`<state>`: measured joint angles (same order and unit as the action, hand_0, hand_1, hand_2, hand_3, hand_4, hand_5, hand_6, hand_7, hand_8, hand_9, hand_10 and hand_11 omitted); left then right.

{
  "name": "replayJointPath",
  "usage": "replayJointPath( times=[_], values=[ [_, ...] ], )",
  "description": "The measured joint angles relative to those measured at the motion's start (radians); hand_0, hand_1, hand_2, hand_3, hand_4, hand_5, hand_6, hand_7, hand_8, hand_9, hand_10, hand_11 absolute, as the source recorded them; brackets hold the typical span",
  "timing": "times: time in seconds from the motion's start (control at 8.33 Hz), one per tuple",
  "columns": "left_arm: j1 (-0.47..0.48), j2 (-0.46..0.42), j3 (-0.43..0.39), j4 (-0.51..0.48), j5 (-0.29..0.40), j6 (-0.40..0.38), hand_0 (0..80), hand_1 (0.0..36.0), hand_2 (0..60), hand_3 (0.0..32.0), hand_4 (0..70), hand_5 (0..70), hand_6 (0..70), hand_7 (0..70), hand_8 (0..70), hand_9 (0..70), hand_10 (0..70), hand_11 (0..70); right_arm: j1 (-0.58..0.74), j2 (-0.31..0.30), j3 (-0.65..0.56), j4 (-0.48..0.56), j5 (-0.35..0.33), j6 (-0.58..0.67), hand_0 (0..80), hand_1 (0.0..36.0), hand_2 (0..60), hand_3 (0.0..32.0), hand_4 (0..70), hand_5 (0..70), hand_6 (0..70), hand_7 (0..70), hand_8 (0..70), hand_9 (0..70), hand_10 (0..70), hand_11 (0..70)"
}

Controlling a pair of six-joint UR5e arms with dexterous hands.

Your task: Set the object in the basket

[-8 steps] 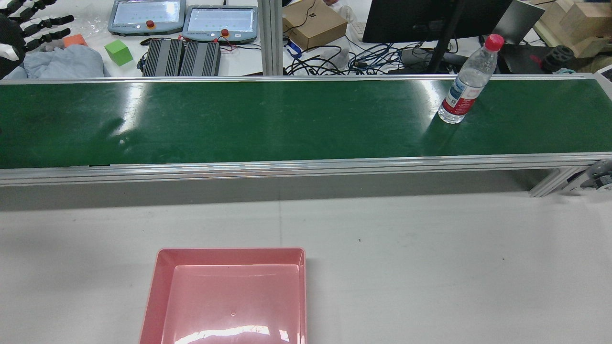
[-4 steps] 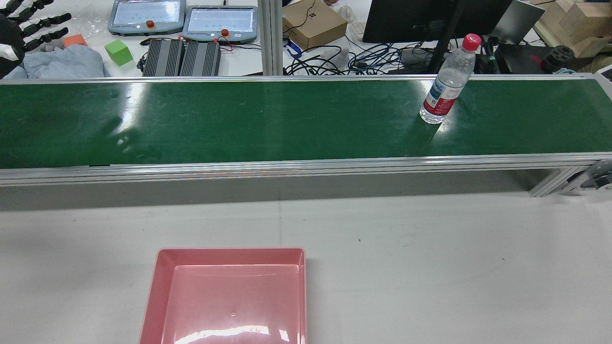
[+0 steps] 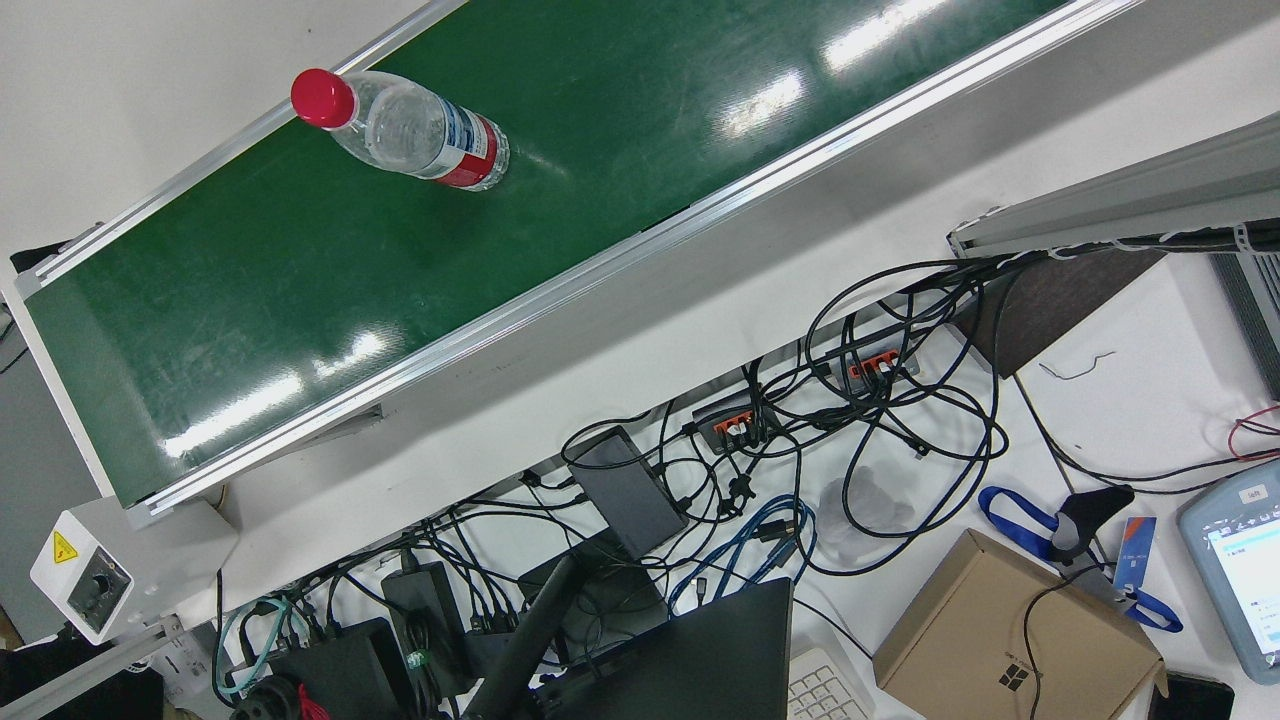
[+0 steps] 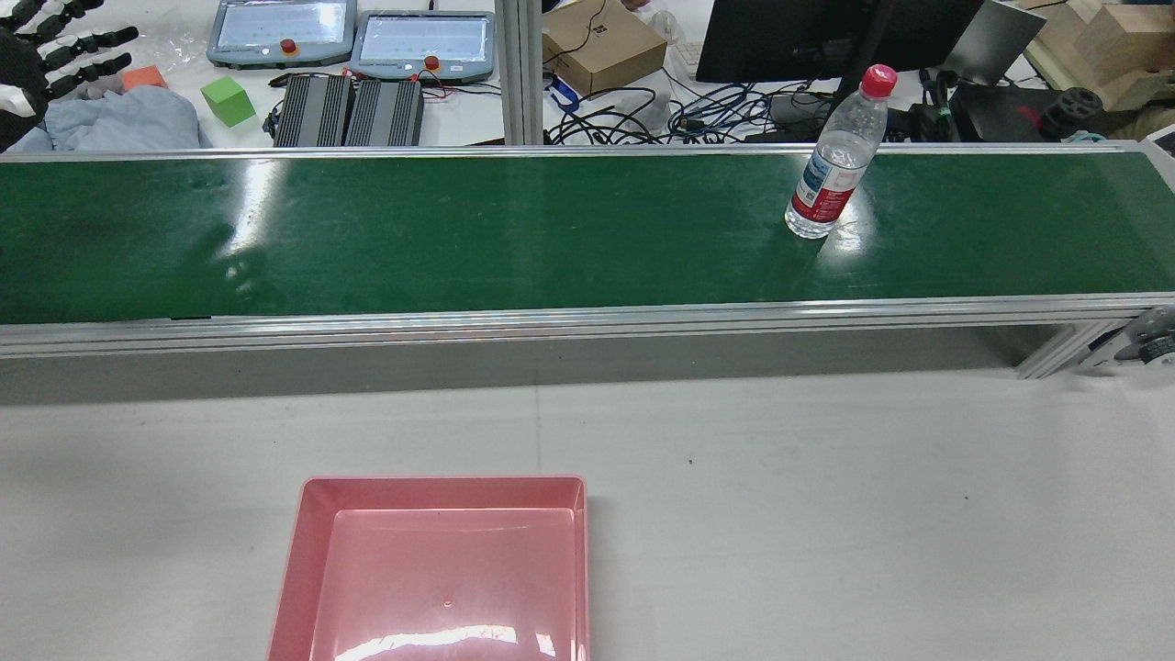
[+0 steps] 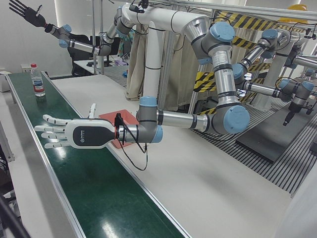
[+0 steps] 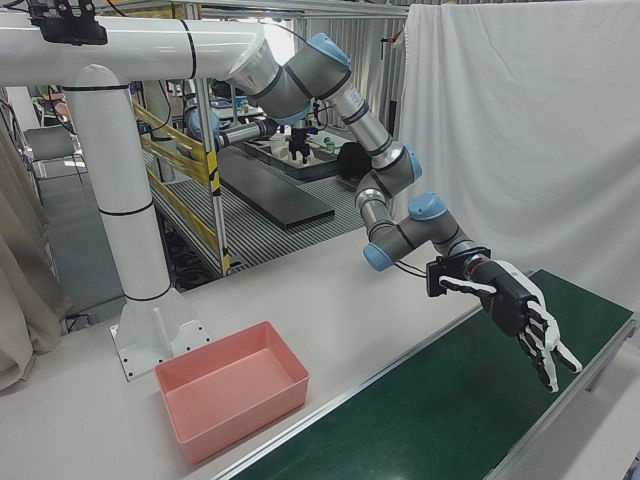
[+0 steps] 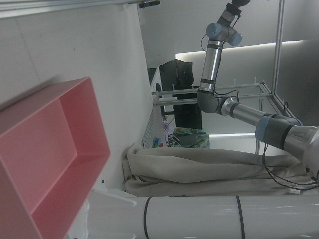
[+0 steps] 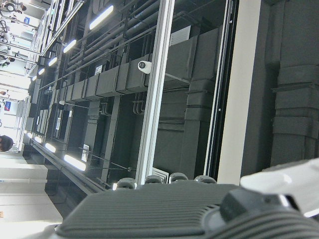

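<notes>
The green conveyor belt spans the station beyond the white table. The pink basket sits on the table near the robot, holding nothing. The left hand hovers over the belt, fingers spread, gripping nothing. The right hand is raised high above the belt's far end, fingers spread, gripping nothing. The water bottle stands upright on the belt, well apart from both hands and the basket.

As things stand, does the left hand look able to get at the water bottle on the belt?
Probably not yet. The left hand hovers open over the belt near the basket, while the bottle stands upright far along it; only bare belt lies between.
</notes>
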<state>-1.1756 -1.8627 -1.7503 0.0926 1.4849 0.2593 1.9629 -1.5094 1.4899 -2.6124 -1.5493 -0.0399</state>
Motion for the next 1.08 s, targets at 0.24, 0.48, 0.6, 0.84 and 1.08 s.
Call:
replayJointPath(
  times=[0.24,0.48,0.6,0.84,1.08],
  values=[
    [0.000,0.000,0.000,0.001,0.000,0.001,49.4,0.0,0.0,10.6,7.5,27.7,5.2,4.9,13.2,14.0,5.8,8.8,0.000,0.000,0.000,0.000,0.000,0.000,0.0,0.0,0.0,0.0,0.0,0.0,0.0,0.0,0.0,0.0,0.0,0.0],
    [0.000,0.000,0.000,0.001,0.000,0.001,49.3,0.0,0.0,10.8,7.4,27.5,5.2,5.0,13.2,13.8,5.8,8.7,0.000,0.000,0.000,0.000,0.000,0.000,0.0,0.0,0.0,0.0,0.0,0.0,0.0,0.0,0.0,0.0,0.0,0.0],
    [0.000,0.000,0.000,0.001,0.000,0.000,49.3,0.0,0.0,10.6,7.5,27.6,5.2,4.9,13.4,14.1,5.8,8.7,-0.001,0.000,0.000,0.000,0.000,0.000,0.0,0.0,0.0,0.0,0.0,0.0,0.0,0.0,0.0,0.0,0.0,0.0],
    [0.000,0.000,0.000,0.000,0.000,0.000,49.1,0.0,0.0,10.6,7.1,27.6,5.2,5.1,13.6,14.3,6.0,8.9,0.000,0.000,0.000,0.000,0.000,0.000,0.0,0.0,0.0,0.0,0.0,0.0,0.0,0.0,0.0,0.0,0.0,0.0],
    [0.000,0.000,0.000,0.000,0.000,0.000,48.8,0.0,0.0,10.6,7.0,27.8,5.2,4.8,13.4,14.1,5.8,8.7,0.000,0.000,0.000,0.000,0.000,0.000,0.0,0.0,0.0,0.0,0.0,0.0,0.0,0.0,0.0,0.0,0.0,0.0]
  ],
)
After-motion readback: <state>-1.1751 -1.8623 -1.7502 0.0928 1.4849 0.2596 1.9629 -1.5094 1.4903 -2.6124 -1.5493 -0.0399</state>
